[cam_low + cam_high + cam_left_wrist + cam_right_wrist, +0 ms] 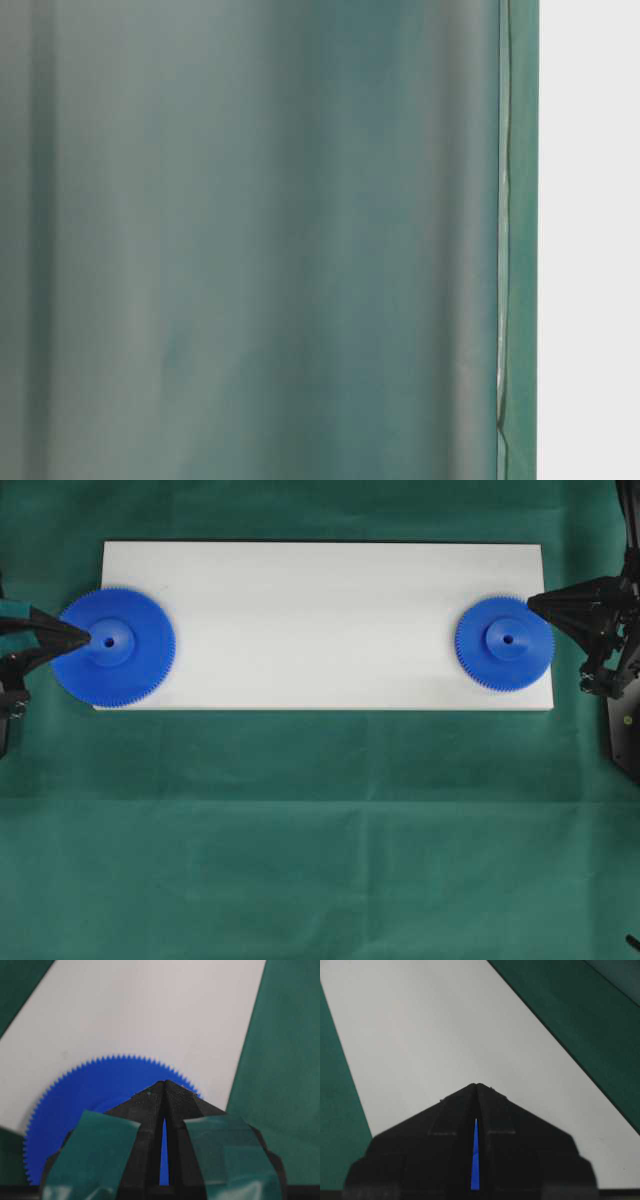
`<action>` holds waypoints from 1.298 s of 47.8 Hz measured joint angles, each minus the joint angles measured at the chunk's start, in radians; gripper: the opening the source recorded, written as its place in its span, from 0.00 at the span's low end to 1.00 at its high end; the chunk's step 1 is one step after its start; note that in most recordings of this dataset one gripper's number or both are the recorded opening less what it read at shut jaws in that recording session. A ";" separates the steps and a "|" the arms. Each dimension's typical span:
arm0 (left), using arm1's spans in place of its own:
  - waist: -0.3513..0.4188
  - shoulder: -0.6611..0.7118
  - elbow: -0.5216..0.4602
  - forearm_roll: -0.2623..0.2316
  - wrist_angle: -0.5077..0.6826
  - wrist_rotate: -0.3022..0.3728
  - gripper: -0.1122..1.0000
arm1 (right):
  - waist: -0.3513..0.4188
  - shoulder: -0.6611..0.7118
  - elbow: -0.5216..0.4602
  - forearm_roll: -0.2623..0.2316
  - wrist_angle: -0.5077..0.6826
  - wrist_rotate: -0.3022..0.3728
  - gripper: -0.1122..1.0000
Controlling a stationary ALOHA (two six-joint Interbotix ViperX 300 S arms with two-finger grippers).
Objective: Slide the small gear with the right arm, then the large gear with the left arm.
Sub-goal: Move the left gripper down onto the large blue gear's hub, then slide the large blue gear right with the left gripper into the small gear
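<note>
Resting our clenched right fingers (532, 602) against the small gear (504, 643) at the board's (320, 620) right edge; clenched left fingers (88, 636) touch the large gear's (113, 647) hub.

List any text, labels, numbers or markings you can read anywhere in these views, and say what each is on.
No readable text in any view.
Large gear: plain blue, no print.
Small gear: plain blue, no print.
White board: blank.
Left gripper: teal tape patches, unmarked.
Right gripper: plain black; the arm hardware in the overhead view is too small to tell any label.
Green cloth: no markings.
</note>
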 measured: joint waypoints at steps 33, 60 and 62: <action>0.089 0.394 -0.067 0.000 -0.018 0.000 0.10 | 0.003 0.000 0.009 -0.002 -0.014 0.000 0.55; 0.129 0.591 -0.098 0.000 -0.067 0.002 0.10 | 0.005 -0.002 0.028 0.000 -0.015 0.002 0.55; 0.129 0.601 -0.097 0.000 -0.071 0.002 0.10 | 0.005 -0.002 0.028 0.000 -0.015 0.002 0.55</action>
